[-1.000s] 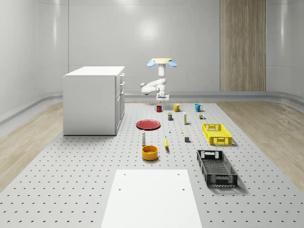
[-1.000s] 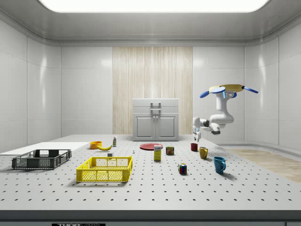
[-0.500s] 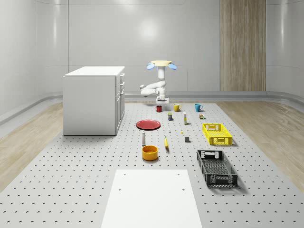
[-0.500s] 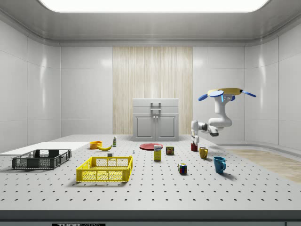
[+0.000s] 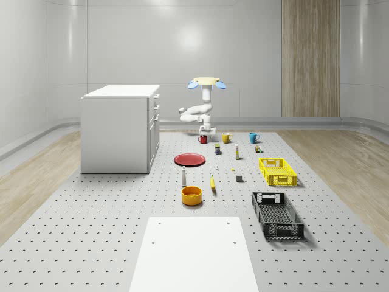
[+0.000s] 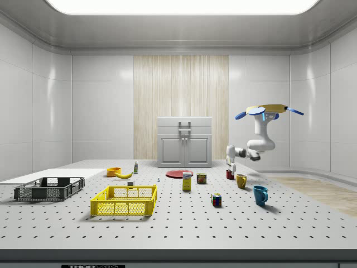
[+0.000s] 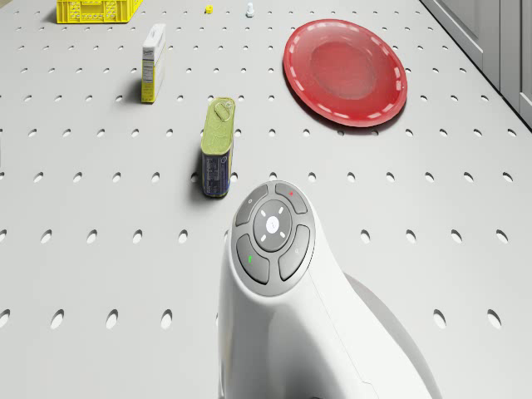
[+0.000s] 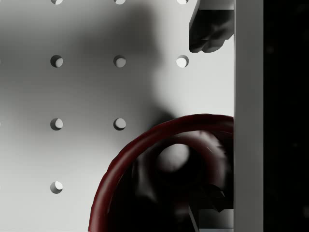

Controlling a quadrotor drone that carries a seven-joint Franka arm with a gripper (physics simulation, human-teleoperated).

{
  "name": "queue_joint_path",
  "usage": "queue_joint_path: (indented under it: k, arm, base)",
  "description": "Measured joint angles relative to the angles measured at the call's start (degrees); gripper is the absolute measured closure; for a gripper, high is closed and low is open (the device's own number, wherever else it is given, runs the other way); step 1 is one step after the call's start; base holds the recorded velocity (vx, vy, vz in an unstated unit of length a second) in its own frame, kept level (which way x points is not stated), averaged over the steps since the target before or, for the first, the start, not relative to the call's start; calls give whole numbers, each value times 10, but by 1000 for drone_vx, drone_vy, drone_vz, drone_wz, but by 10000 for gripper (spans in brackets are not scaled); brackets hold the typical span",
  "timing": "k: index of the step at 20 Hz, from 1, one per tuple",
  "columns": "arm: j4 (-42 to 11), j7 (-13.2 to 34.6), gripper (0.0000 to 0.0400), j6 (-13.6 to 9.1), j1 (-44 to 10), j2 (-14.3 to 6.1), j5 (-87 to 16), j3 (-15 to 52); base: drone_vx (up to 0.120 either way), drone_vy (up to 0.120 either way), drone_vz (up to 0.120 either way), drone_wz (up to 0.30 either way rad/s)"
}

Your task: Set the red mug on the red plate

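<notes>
Grey perforated counter [image 5: 91, 231] in a white-panelled room. Drone [image 5: 206, 81] hovers past the red mug [image 5: 203, 139]; end effector [image 6: 230, 166] just above the mug (grip state indeterminable). Red plate [image 5: 190, 159] nearby, apart.

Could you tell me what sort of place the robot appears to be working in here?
Most likely a simulated robotics test room, not a home: a large perforated floor like a lab breadboard, bare panelled walls, a lone white cabinet, and scattered practice props such as a yellow crate and a red plate.

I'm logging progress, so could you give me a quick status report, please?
Drone hovering beside the mugs; gripper down at the red mug, one finger inside its rim. Mug on the table, unlifted. Red plate bare, path clear.
</notes>
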Motion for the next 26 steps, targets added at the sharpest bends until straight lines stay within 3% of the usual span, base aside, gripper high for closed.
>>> queue_joint_path:
  k: [18, 22, 26]
  arm:
    - [3, 6, 0, 31, -6, -28, -7, -14]
    - [2, 8, 180, 36, -7, -32, -5, -14]
    - [1, 10, 256, 39, -8, -37, -4, -14]
  base:
    - [0, 0, 0, 0]
    - [0, 0, 0, 0]
    - [0, 0, 0, 0]
